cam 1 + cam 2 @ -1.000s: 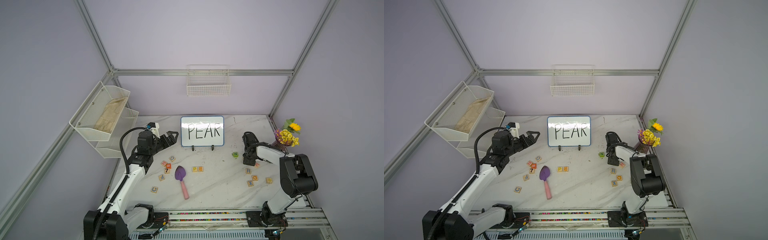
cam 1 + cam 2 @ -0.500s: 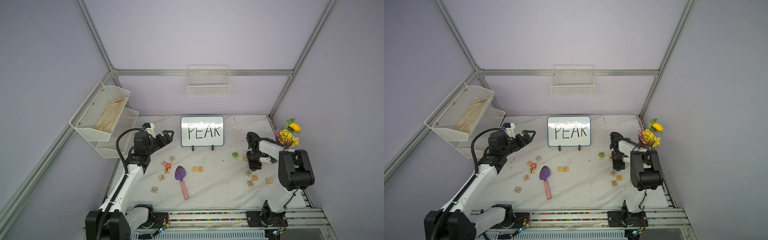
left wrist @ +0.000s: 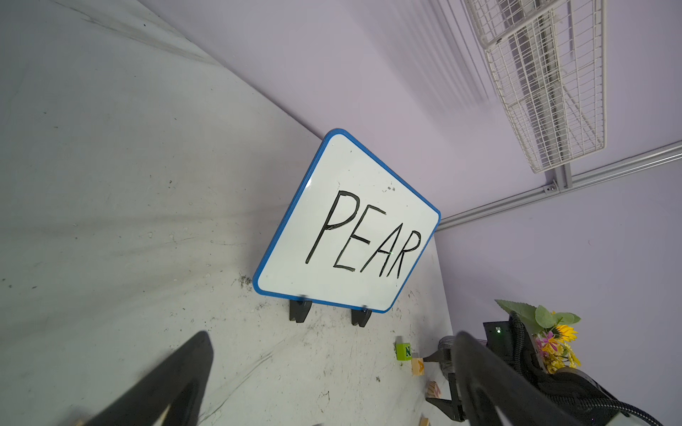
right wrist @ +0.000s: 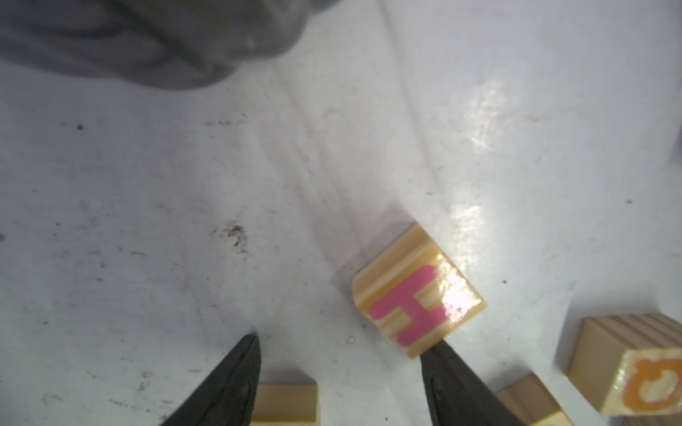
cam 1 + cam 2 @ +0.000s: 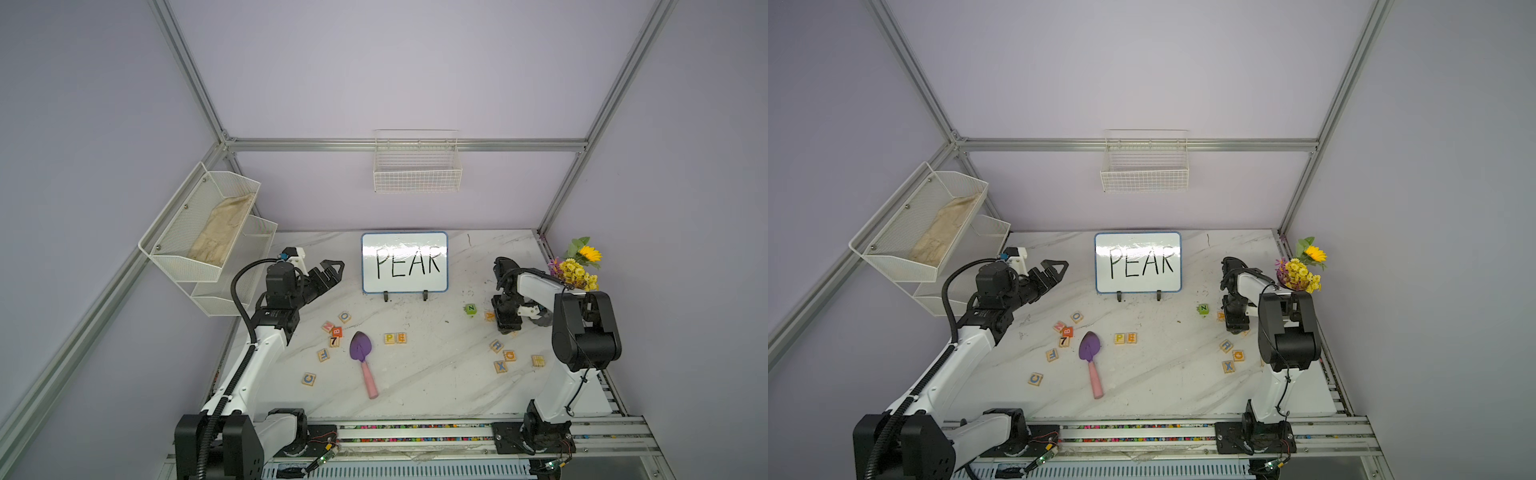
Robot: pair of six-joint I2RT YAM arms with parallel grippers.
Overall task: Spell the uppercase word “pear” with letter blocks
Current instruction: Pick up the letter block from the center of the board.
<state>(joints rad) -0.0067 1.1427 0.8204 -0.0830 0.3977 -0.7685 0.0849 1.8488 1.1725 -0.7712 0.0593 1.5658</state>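
One finger of the right gripper — open, holding nothing — touched the pink H block, so closing could grab that wrong letter.

Both top views are lit evenly and brightly from above, and only soft, faint shadows are cast on the white marble-patterned tabletop. A pale band of glare is laid across the upper part of the blue-framed whiteboard. In the left wrist view the whiteboard is rendered sharp but skewed by the wide lens, while the black fingers of the left gripper are blurred in the foreground. The right wrist view is soft throughout. A bright specular patch is spread over the tabletop, and a corner of the pale wooden block with a pink H is washed out by it. A grey shape at the picture's edge is left wholly out of focus.
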